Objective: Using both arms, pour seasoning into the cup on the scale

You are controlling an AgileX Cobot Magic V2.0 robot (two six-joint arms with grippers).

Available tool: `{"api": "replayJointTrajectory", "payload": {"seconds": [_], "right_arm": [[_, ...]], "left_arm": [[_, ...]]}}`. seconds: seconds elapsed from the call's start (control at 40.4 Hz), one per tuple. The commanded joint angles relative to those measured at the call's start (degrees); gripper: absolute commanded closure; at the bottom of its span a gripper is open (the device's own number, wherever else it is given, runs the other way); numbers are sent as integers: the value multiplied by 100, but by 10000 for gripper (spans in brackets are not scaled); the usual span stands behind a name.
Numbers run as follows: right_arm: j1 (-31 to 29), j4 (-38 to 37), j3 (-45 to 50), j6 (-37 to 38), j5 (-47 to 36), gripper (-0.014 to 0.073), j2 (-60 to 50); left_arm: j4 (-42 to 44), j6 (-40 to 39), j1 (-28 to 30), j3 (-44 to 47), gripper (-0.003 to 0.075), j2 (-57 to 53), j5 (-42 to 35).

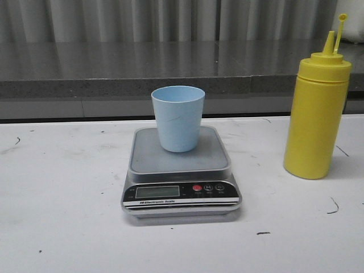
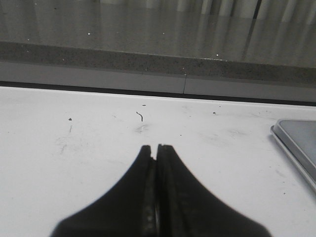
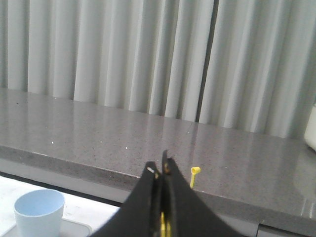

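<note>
The light blue cup (image 1: 177,118) stands upright on the steel platform of the silver-grey scale (image 1: 180,193), mid-table. The yellow seasoning bottle (image 1: 316,116) stands upright to the scale's right, its tethered cap sticking up beside the nozzle. Neither gripper shows in the front view. My left gripper (image 2: 157,146) is shut and empty over the bare white table, with a corner of the scale (image 2: 296,143) to one side. My right gripper (image 3: 160,165) is shut. The bottle is mostly hidden behind its fingers; only the cap (image 3: 195,171) and a yellow sliver show. The cup (image 3: 39,210) sits off to the side.
A grey stone ledge (image 1: 114,85) runs along the back of the white table (image 1: 62,187), with a pleated curtain behind it. The table carries a few small dark marks. A white object (image 3: 311,131) sits at the edge of the right wrist view.
</note>
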Motion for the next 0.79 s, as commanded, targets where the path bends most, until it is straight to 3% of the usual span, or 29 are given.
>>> {"api": "replayJointTrajectory", "payload": {"seconds": [0.0,0.173,0.248,0.347,0.47,0.768], "right_arm": [[-293,-1430,-5,890,535,664,35],[-1102,-4330,186,3798,2281,664,35],[-1516,-5150,297,5334,2739,664,35],[-2006,-6026,517,6819,2773,664,13],[-2298,-6800,858,7458,2451,664,-325],[-2652,-6903,1794,7458,1708,664,-1346]], "left_arm": [[-9,3,16,132,740,-101,-448],[-9,3,16,132,740,-101,-448],[-9,3,16,132,740,-101,-448],[-9,3,16,132,740,-101,-448],[-9,3,16,132,740,-101,-448],[-9,3,16,132,740,-101,-448]]}}
